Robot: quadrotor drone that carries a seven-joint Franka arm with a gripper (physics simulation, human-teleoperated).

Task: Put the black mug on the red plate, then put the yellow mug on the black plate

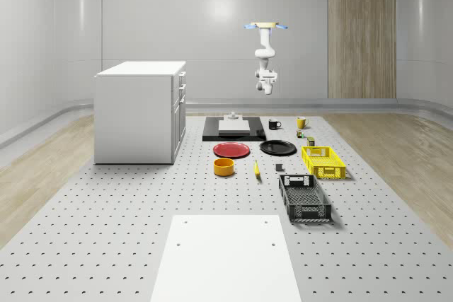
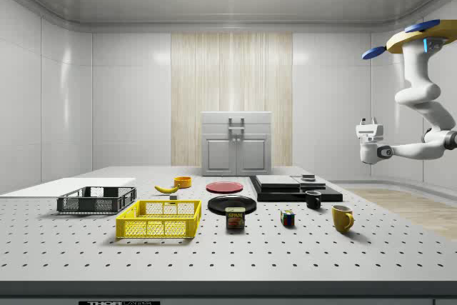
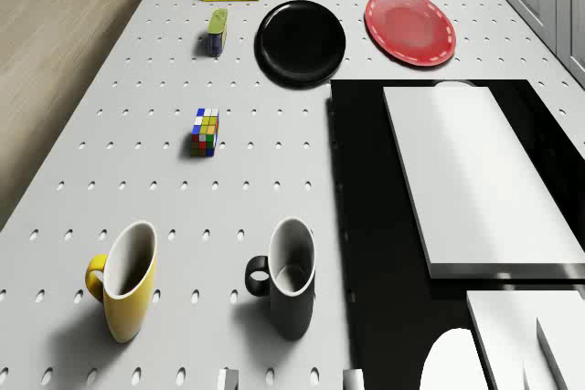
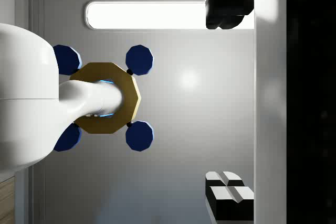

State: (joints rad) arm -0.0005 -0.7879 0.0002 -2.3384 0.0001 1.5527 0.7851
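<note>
Whole-scene view gives you the black mug [image 1: 274,124] standing upright on the table [image 1: 106,231], just beside the black tray [image 1: 233,131], with the yellow mug [image 1: 301,122] near it on that view's right. Both are upright and apart. Ahead of them lie the red plate [image 1: 231,150] and the black plate [image 1: 277,148]. Your drone [image 1: 266,26] hovers high above the mugs' end of the table, and the gripper [image 1: 267,90] hangs well above them; whether its fingers are parted you cannot tell.
</note>
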